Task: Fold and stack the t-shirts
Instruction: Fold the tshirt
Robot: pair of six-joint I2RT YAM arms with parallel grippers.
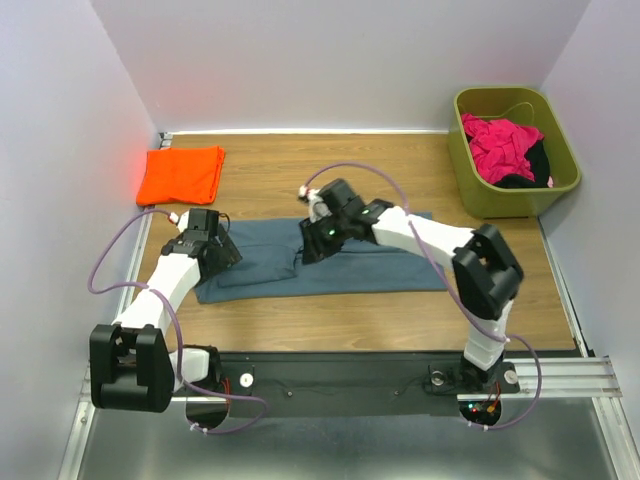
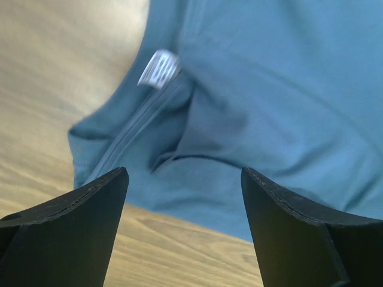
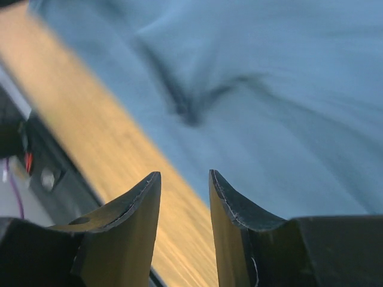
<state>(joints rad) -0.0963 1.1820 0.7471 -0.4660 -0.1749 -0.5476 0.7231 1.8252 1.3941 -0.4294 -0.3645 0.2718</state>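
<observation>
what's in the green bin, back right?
Crumpled pink cloth lies in the green bin, with black cloth on its right side. The bin's floor and anything beneath the cloths are covered.

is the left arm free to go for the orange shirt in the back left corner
Probably yes: the left gripper is open and empty over the left end of the blue-grey shirt, and the orange shirt lies folded on the table just beyond it, with nothing between.

Left arm [image 1: 165,275], right arm [image 1: 430,235]: jaws apart
</observation>
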